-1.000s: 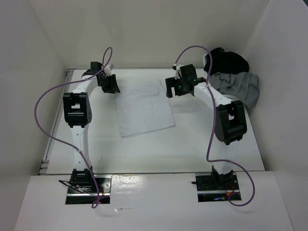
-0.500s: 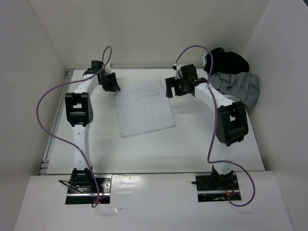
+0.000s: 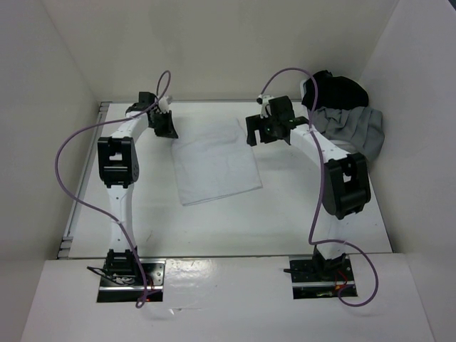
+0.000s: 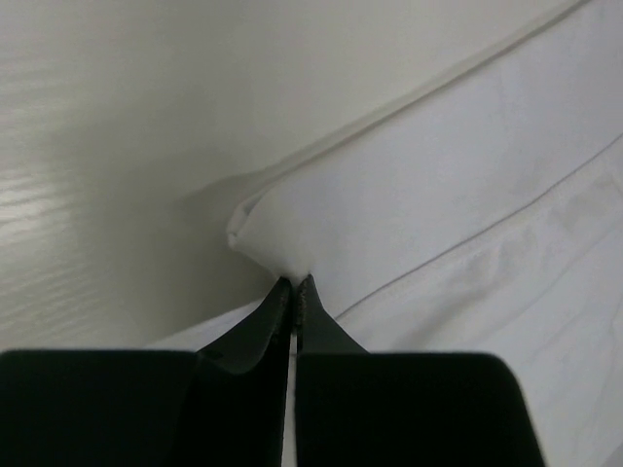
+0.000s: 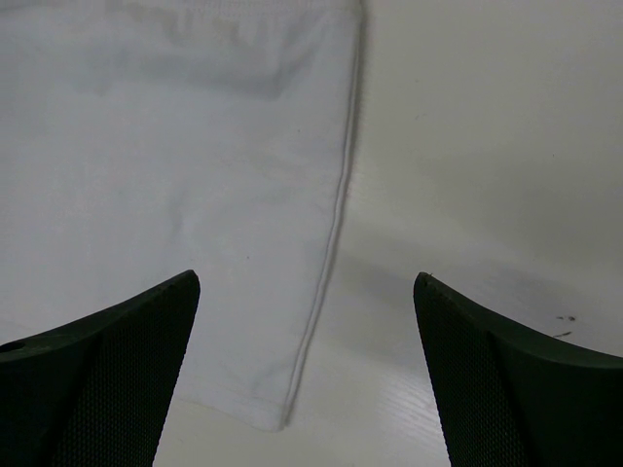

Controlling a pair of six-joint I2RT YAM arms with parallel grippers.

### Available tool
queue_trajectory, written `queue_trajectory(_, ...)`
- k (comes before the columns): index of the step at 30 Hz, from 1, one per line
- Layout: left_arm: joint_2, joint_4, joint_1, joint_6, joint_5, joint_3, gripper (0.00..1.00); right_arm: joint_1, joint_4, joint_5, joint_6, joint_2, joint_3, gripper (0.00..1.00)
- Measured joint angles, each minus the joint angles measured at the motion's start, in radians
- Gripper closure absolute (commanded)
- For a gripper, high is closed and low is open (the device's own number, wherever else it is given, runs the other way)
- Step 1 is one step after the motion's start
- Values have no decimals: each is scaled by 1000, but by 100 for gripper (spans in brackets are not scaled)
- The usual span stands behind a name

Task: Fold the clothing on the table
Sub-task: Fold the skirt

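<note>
Flat white clothing (image 3: 216, 160), corner pinched in closed left gripper (image 4: 294, 285); right gripper (image 5: 305, 282) wide, empty

The white surface (image 3: 214, 228) is a broad rectangle with a thin metal rail (image 3: 70, 228) along its left edge. Toward the far side of the middle, the white clothing (image 3: 216, 162) lies spread on it as a slightly skewed rectangle, its far-left corner puckered up off the top. In the far right corner a grey garment (image 3: 353, 128) sits crumpled, with a black garment (image 3: 338, 89) bunched just behind it, touching.
</note>
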Motion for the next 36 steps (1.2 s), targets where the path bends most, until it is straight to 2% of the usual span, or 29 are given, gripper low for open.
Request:
queue_trajectory(5,-129,19,-53,95,-18,-203,100,0,0,2,0,-21,-14,6)
queue_trajectory(14,-367,24,-280,319,-81,-557,100,5,-2,2,0,-67,-20,6)
queue_trajectory(24,-546,37,-314,472,-128,-808,100,7,-5,-12,0,-71,-20,6)
queue_trajectory(32,-607,23,-361,498,-167,-882,100,21,-16,-17,-11,-66,-17,7)
queue_trajectory(36,-608,26,-341,466,-159,-884,100,61,-34,11,-45,9,56,8)
